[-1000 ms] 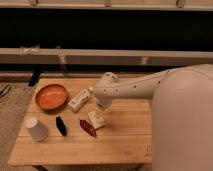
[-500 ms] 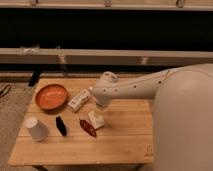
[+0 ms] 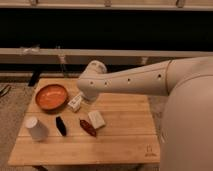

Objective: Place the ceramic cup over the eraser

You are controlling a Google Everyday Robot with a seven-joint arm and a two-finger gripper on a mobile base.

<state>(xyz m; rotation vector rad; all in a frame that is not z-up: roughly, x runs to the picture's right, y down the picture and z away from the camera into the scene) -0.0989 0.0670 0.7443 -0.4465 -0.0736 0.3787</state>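
The ceramic cup [image 3: 36, 128] is small, white and tapered. It stands upside down near the table's front left corner. The eraser [image 3: 61, 125], a slim black bar, lies flat on the wood just right of the cup, apart from it. My gripper [image 3: 86, 97] hangs at the end of the white arm over the middle of the table. It is behind and to the right of both, next to a white bottle, open and holding nothing.
An orange bowl [image 3: 51, 96] sits at the back left of the wooden table [image 3: 125, 142]. A white tube-shaped bottle [image 3: 75, 103] lies beside it. A dark red oblong thing [image 3: 88, 127] and a pale block [image 3: 96, 119] lie right of the eraser. A dark wall runs behind.
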